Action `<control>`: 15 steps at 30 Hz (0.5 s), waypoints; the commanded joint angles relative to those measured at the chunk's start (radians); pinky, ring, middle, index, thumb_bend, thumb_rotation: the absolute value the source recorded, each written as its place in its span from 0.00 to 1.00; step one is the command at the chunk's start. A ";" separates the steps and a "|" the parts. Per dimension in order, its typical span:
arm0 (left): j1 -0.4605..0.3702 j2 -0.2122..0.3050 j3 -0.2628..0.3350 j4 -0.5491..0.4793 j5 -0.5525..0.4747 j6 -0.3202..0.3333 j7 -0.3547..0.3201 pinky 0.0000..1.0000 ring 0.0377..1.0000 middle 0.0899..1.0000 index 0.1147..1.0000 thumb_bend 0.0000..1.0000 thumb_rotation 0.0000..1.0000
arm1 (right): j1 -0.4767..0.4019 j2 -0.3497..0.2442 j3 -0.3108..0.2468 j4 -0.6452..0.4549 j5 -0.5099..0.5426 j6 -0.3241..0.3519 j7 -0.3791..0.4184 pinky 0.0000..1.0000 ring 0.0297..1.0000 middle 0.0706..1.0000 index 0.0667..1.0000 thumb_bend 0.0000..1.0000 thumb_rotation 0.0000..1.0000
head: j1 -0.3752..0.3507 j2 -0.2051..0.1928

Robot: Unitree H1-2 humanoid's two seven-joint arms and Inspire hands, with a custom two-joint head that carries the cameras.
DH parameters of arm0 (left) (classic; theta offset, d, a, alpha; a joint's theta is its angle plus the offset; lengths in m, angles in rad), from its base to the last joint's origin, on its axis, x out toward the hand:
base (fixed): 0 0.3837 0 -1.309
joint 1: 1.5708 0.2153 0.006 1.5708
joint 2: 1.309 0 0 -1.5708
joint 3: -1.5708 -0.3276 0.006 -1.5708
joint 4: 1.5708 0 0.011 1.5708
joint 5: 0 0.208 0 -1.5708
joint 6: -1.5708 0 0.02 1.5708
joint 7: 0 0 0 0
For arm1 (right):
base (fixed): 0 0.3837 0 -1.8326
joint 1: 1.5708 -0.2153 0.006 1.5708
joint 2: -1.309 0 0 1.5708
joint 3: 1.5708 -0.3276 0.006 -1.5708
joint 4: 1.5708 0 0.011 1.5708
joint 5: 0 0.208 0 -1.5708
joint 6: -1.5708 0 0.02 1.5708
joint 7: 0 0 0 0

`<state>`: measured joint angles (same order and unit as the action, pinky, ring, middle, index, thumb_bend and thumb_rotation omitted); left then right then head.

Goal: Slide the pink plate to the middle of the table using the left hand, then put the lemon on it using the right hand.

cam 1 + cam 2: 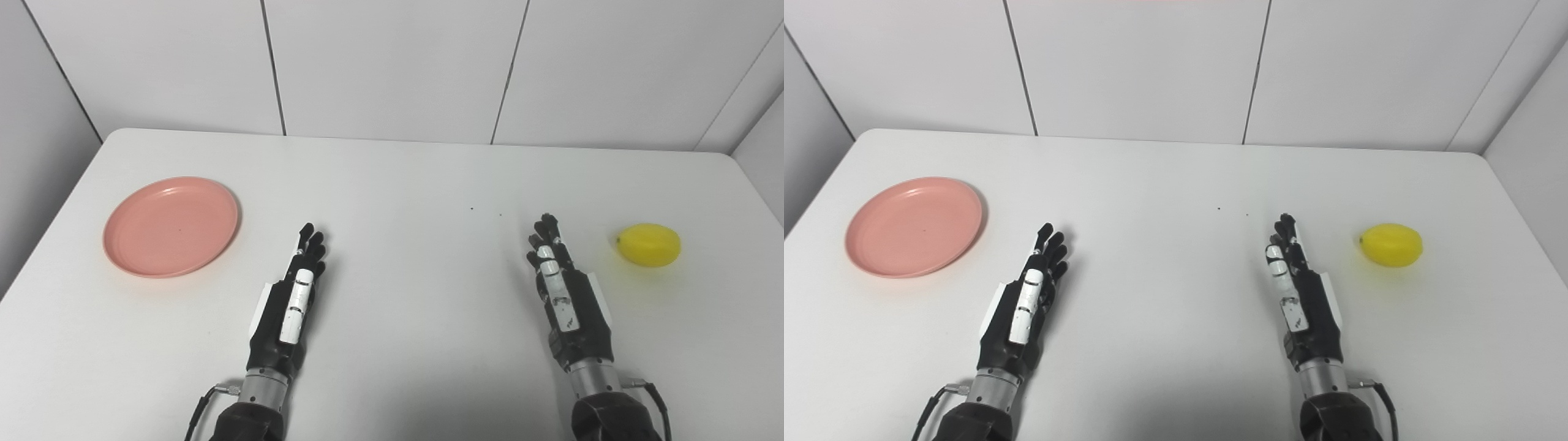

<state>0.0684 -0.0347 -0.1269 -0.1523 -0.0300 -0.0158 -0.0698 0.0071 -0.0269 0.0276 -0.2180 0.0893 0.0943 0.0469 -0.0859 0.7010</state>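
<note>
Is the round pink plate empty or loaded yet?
Empty: the round pink plate shows bare; the yellow lemon lies far right.

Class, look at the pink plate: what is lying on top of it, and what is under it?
Nothing lies on the pink plate; its whole inner surface shows bare. It rests flat on the white table. The patch of table beneath it is covered, so that cannot be seen.

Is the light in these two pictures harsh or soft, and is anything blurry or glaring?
Left eye view: soft, even light; the lemon and pink plate cast only faint shadows on the white table, with no hard glare. Right eye view: the same softness, faint shadows beside the left hand and right hand; everything looks reasonably sharp.
</note>
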 commanded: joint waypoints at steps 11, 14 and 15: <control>-0.005 -0.009 -0.010 -0.026 -0.020 -0.038 -0.014 1.00 1.00 1.00 1.00 0.46 1.00 | 0.000 0.032 0.002 -0.003 0.016 -0.031 0.010 1.00 1.00 0.99 0.99 0.59 0.82 | 0.006 0.001; -0.004 -0.011 -0.009 -0.029 -0.019 -0.029 -0.009 1.00 1.00 1.00 1.00 0.46 1.00 | 0.003 0.037 0.004 -0.008 0.012 -0.022 0.008 1.00 1.00 0.99 0.99 0.61 0.81 | 0.006 -0.001; -0.005 -0.009 -0.009 -0.031 -0.021 -0.025 -0.011 1.00 1.00 1.00 1.00 0.46 1.00 | 0.002 0.035 0.003 -0.008 0.011 -0.024 0.010 1.00 1.00 0.99 0.99 0.61 0.81 | 0.004 -0.001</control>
<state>0.0709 -0.0351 -0.1332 -0.1544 -0.0394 -0.0155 -0.0718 0.0209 0.0054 0.0331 -0.1907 0.0960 0.0944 0.0558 -0.0828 0.6995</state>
